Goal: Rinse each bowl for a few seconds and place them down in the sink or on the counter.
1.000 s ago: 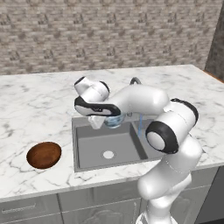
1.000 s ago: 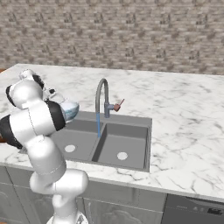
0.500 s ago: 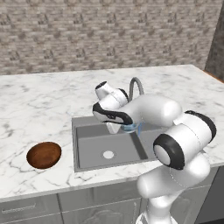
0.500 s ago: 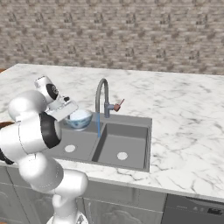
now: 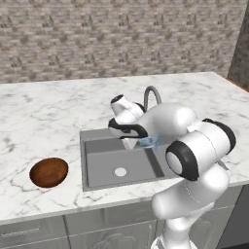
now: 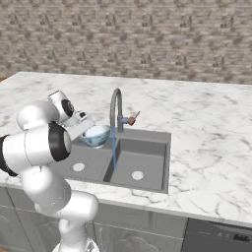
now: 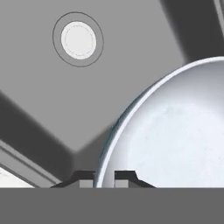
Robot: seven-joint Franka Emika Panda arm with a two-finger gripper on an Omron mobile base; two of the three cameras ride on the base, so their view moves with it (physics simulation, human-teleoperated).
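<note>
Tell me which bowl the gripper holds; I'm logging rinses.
The pale blue-white bowl: the gripper pinches its rim over the sink, beside the running tap. The reddish-brown bowl sits on the counter.

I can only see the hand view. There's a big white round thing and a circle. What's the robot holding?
Observer: A pale blue-white bowl, pinched by its rim in the gripper, over the left basin of the sink.
Operator: Is water running?
Observer: Yes, a thin blue stream falls from the tap, just beside the bowl, toward the divider between the basins.
Operator: Is there another bowl?
Observer: Yes, a brown wood-like bowl sits on the counter, left of the sink.
</note>
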